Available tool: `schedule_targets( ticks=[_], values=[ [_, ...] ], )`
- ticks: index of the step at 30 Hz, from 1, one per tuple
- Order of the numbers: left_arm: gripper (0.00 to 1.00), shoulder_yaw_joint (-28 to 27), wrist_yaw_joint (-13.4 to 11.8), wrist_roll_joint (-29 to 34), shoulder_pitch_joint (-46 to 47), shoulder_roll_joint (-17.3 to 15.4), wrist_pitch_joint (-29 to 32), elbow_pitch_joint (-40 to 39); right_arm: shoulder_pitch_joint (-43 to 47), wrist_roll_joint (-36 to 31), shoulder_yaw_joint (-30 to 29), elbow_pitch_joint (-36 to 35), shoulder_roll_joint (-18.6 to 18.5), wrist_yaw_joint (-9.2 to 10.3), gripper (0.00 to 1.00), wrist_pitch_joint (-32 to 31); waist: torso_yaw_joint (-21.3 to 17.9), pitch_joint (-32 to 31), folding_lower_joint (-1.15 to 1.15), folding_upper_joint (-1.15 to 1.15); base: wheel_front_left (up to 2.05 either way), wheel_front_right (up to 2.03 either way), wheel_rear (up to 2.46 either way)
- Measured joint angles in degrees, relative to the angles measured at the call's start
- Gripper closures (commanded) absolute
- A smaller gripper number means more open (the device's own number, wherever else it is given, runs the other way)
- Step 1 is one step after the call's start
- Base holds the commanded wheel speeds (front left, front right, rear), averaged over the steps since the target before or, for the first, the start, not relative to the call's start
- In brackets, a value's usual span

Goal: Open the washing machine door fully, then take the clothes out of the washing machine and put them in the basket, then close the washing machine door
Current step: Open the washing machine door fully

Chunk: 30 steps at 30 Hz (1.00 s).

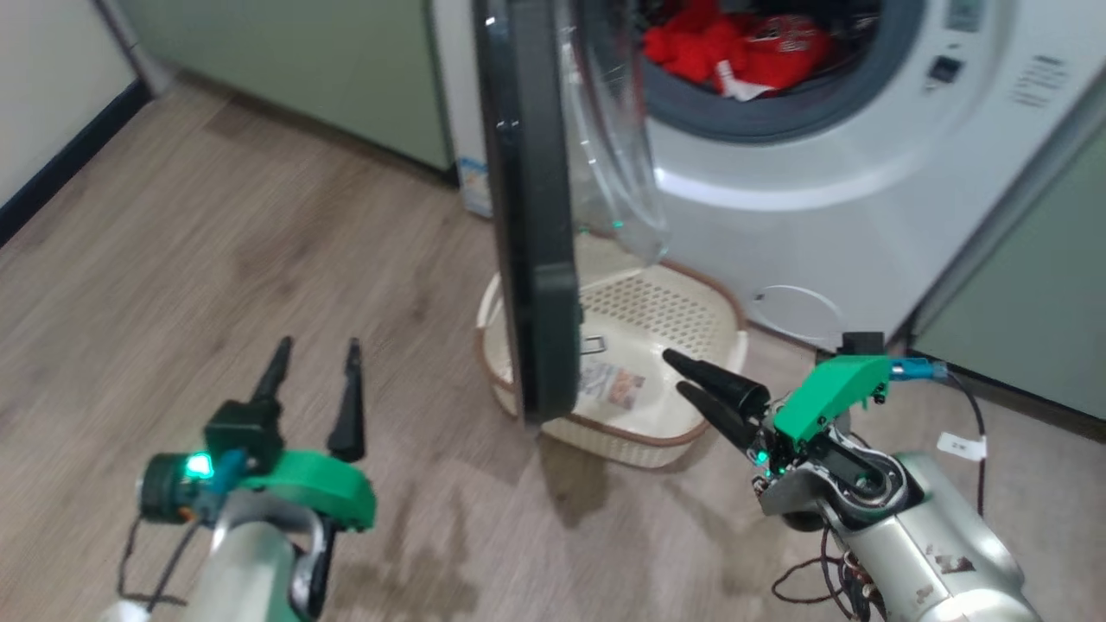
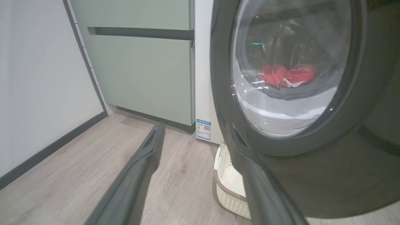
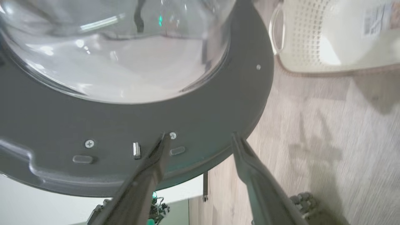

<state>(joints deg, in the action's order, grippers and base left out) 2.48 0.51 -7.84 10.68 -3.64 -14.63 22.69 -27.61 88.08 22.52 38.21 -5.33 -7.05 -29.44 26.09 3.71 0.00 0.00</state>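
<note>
Grey wood-grain floor (image 1: 216,259) all round, pale green cabinets (image 2: 140,72) along the back wall. Against them, the washing machine (image 1: 864,216), mouth uncovered, with the clothes (image 1: 734,52) heaped red inside. Washing machine door (image 1: 527,216) edge-on to the head camera, standing out from the front and hanging above the basket (image 1: 657,302) on the floor just beneath.

Left fingers (image 1: 350,406) spread wide and empty, well to the left of the door's outer face. Right fingers (image 1: 717,380) parted too, gripping nothing, tips close to the door's inner rim near the small metal latch (image 3: 136,150); touching or not, cannot tell.

Expect a stiff, fairly heavy door that swings only on its hinge: push on the flat black rim, never on the slick, breakable glass bowl (image 1: 613,130). Expect light, limp, snag-prone clothes: pinch deep into a raised fold and lift clear of the gasket (image 1: 691,112).
</note>
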Motion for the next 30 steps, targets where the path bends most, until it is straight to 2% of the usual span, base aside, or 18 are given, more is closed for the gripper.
schedule_targets(
  ticks=[9, 13, 19, 23, 26, 30],
  values=[
    [0.0, -6.72, 1.53, 0.59, -0.73, -1.54, 0.0, -0.1, 1.04, -2.97, -0.21, 0.88, -1.29, 0.0, 0.0, 12.27, -7.35, -2.8, 0.0, 0.0, 0.0, 0.0, 0.0],
    [0.0, -9.28, 2.52, 0.85, -2.36, -1.76, 0.0, -0.07, 1.69, -3.94, -0.16, 1.0, -2.85, 0.0, 0.0, 18.05, -10.82, -3.93, 0.0, 0.0, 0.0, 0.0, 0.0],
    [0.0, -11.71, 3.13, 1.78, -2.65, -2.03, 0.0, -0.08, 2.58, -9.98, 4.79, -0.45, -7.34, -0.01, 0.0, 30.06, -15.54, -5.2, 0.0, 0.0, 0.0, 0.0, 0.0],
    [0.0, -13.17, 3.66, 1.9, -2.66, -2.05, 0.0, -0.04, 2.48, -16.69, 10.07, 0.32, -10.63, -0.01, 0.0, 41.24, -17.84, -5.81, 0.0, 0.0, 0.0, 0.0, 0.0],
    [0.0, -13.86, 4.09, 2.29, -2.71, -2.01, 0.0, -0.03, 2.37, -21.69, 11.09, 1.86, -11.9, -0.02, 0.0, 43.69, -19.07, -6.18, 0.0, 0.0, 0.0, 0.0, 0.0],
    [0.0, -15.1, 4.55, 2.3, -2.96, -2.1, 0.0, -0.04, 2.49, -36.28, 0.51, -2.04, -12.24, -0.02, 0.0, 43.67, -20.5, -6.41, 0.0, 0.0, 0.0, 0.0, 0.0]
  ],
)
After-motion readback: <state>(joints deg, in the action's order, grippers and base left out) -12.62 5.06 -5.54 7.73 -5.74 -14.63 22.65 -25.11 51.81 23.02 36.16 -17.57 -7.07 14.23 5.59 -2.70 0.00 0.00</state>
